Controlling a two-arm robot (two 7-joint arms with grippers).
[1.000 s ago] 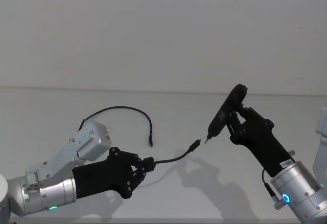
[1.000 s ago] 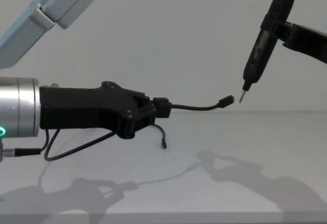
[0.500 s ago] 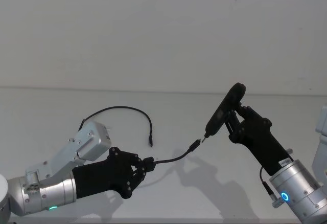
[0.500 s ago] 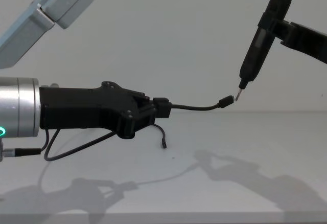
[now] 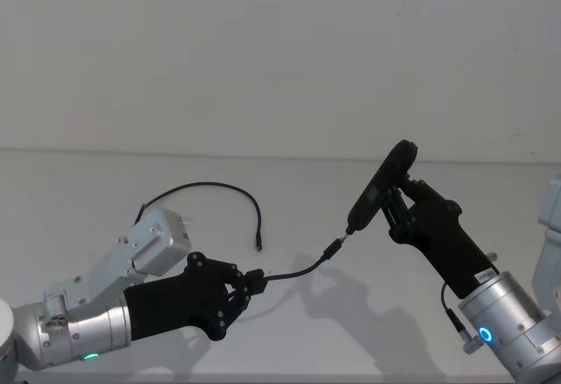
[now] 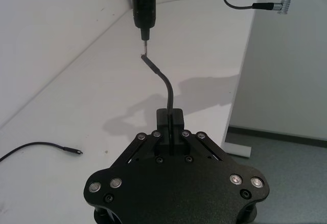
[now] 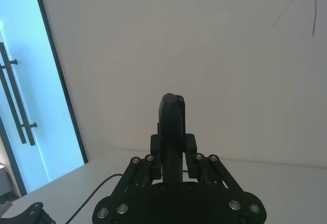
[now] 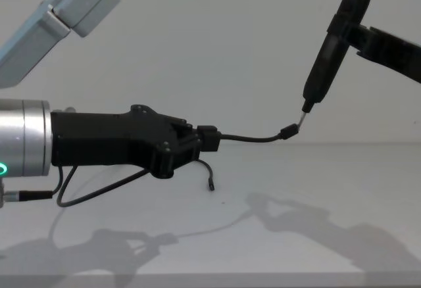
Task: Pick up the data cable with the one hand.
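Now the left gripper (image 5: 248, 283) clamps the cable (image 5: 294, 272), its plug at two o'clock meeting the pen tool (image 5: 379, 188) clamped in the right gripper (image 5: 399, 209); a push could bend it aside.

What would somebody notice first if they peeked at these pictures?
Probably the two black grippers meeting in mid-air above the white table. The left gripper is shut on the data cable, holding its short end out toward the right. The right gripper holds a black pen-like tool, whose metal tip sits right at the cable's small plug; the rest of the cable loops on the table behind the left arm.
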